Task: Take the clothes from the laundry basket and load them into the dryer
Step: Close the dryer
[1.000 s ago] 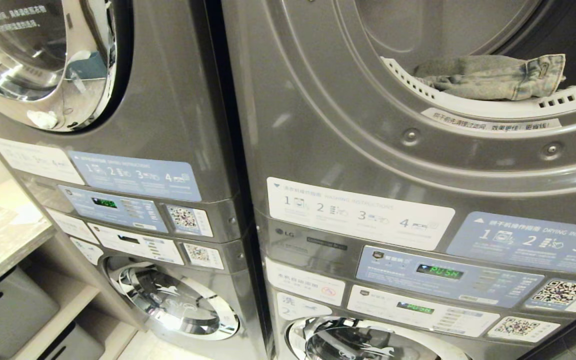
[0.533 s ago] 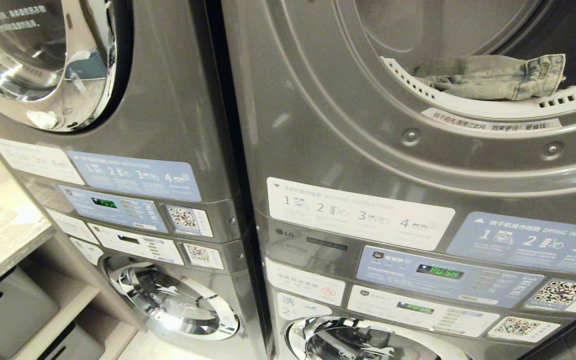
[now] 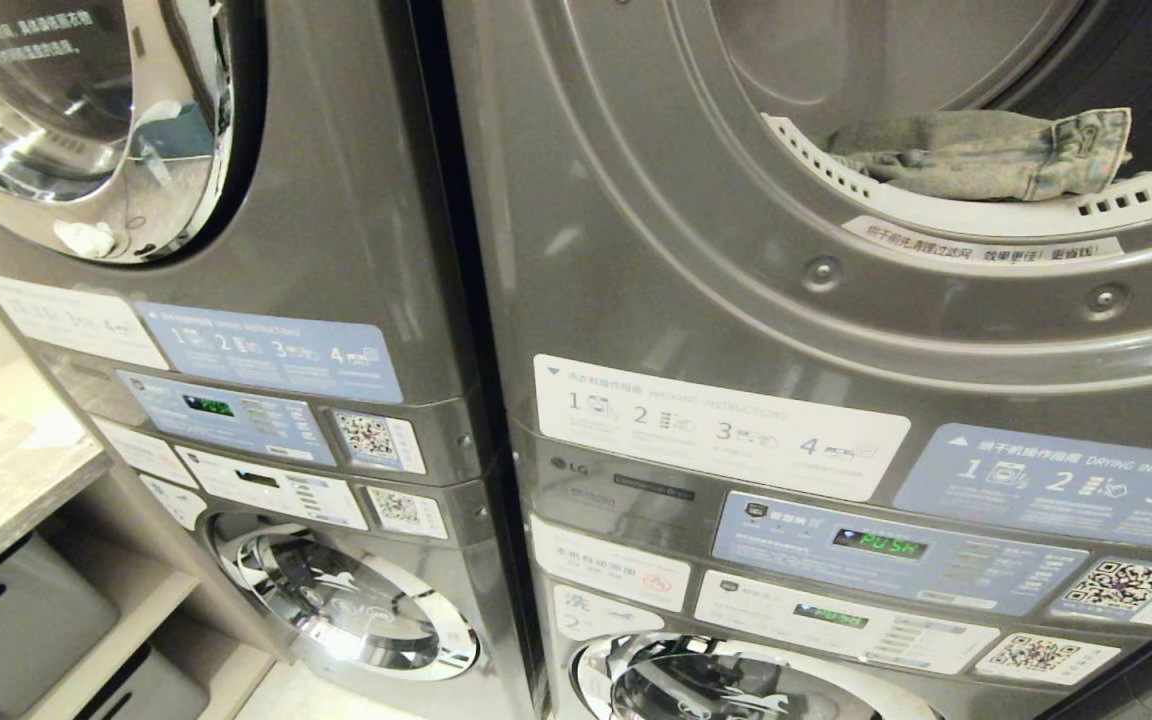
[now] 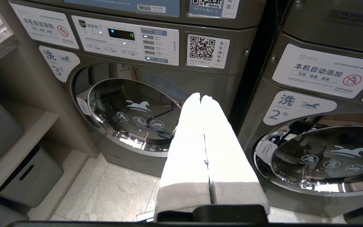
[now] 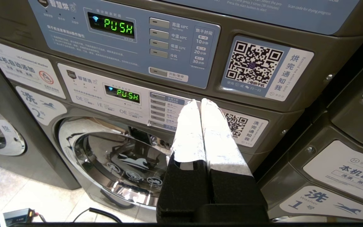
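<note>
Head view: dryer [image 3: 696, 200] at right, door open, denim garment [image 3: 986, 152] on drum lip; "LG" badge, display [image 3: 879, 544] reads "PUSH".
L wrist: left gripper [image 4: 200, 97] fingers pressed together, empty, before washers marked "3" and "2".
R wrist: right gripper [image 5: 199, 102] fingers together, empty, near "PUSH" panel [image 5: 118, 26].

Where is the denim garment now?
In the head view, upper right, the denim garment lies in the open dryer, on its white perforated rim.
</note>
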